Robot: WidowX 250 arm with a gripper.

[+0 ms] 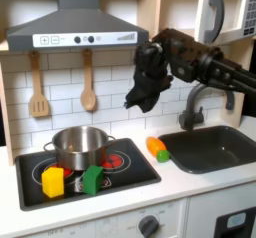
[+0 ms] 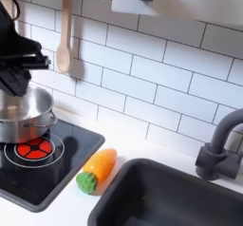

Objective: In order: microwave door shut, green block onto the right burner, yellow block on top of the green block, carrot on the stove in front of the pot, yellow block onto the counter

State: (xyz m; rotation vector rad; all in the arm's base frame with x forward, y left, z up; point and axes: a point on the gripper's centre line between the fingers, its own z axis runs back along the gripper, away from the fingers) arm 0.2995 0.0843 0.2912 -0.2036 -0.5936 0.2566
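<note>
First exterior view: black robot hand (image 1: 140,97) hangs above the bench (image 1: 200,187); orange plastic carrot (image 1: 157,148) lies below it; finger spacing unclear.

No word, brand name or number can be read in either exterior view. The range hood (image 1: 72,30) up and to the first exterior view's left of the claw (image 1: 140,100) carries a pale control strip with small dark marks — plus and minus buttons and two dark knobs among them. The microwave (image 1: 226,14) above the claw, toward the first exterior view's right, shows a panel of buttons — none legible.
</note>
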